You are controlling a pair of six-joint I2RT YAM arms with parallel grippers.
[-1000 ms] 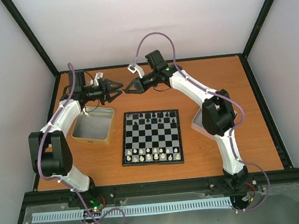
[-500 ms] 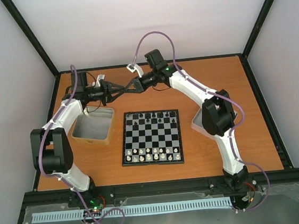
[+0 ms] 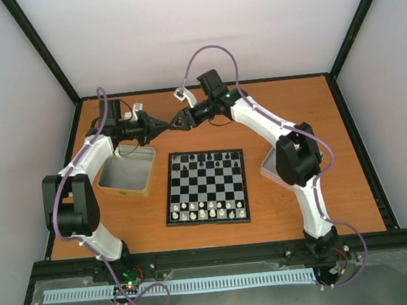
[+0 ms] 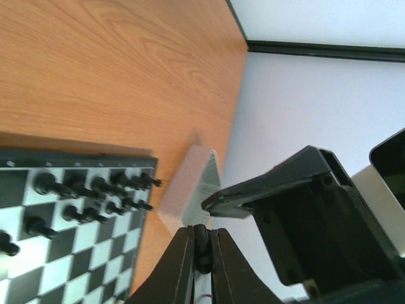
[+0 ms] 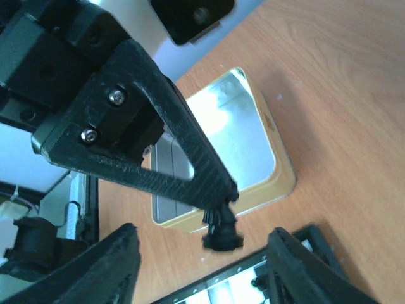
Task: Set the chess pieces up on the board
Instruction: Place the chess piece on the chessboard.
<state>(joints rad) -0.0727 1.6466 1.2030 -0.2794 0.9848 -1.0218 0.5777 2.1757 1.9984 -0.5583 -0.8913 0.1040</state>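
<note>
Plainly the wooden table [image 3: 304, 207] carries the board [image 3: 207, 185] at its middle, with black pieces [image 3: 204, 157] along the far rows and whitish pieces [image 3: 208, 210] along the near rows. A shallow tin [image 3: 124, 192] lies just left of the board.

Beyond the board's far edge, above bare wood, the two grippers meet tip to tip. The left gripper [image 3: 163, 125] is clamped together on a single black piece [image 5: 221, 233], pinching only its top end with the very tips of its fingers. The right gripper [image 3: 175, 121] stands wide apart, one finger on either side of that piece and touching neither it nor the left fingers.

This looks like a hand-over between the arms, with the left arm as carrier. To do it well, the right arm should draw straight back along its own line, so that neither finger brushes the piece on the way out. The left hold is thin, so it should stay firmly closed and travel slowly. Whether the piece hangs upright over the table cannot be told, so the wrist may need turning before the piece goes down on a free square among the black pieces, clear of its neighbours
</note>
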